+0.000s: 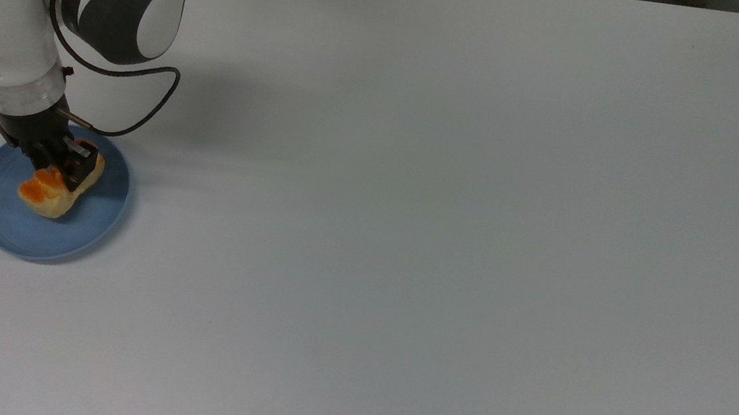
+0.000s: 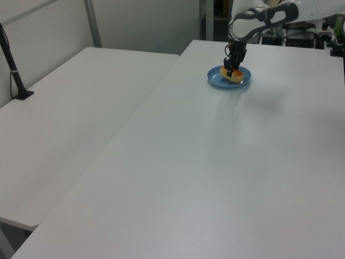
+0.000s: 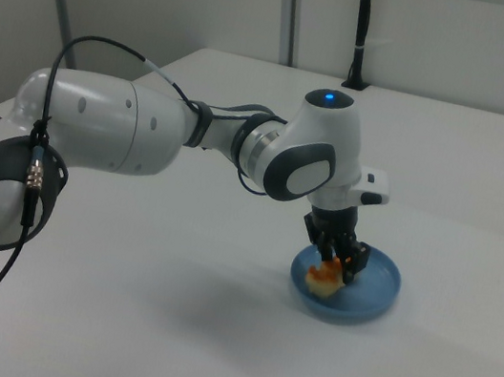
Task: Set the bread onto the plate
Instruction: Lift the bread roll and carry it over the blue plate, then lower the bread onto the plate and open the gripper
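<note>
step: setting down, bread (image 1: pixel 55 193) lay inside the plate (image 1: pixel 1 222) on the desk (image 1: pixel 413 207) | next: looked like open up, lift straight clear | arm (image 3: pixel 144 137): reached low over the plate, wrist pointing down | jaws (image 1: pixel 69 171): opening around the bread's middle

White arm (image 3: pixel 97 134) bent low, wrist vertical, fingers (image 1: pixel 73 172) pointing down, opening
</note>
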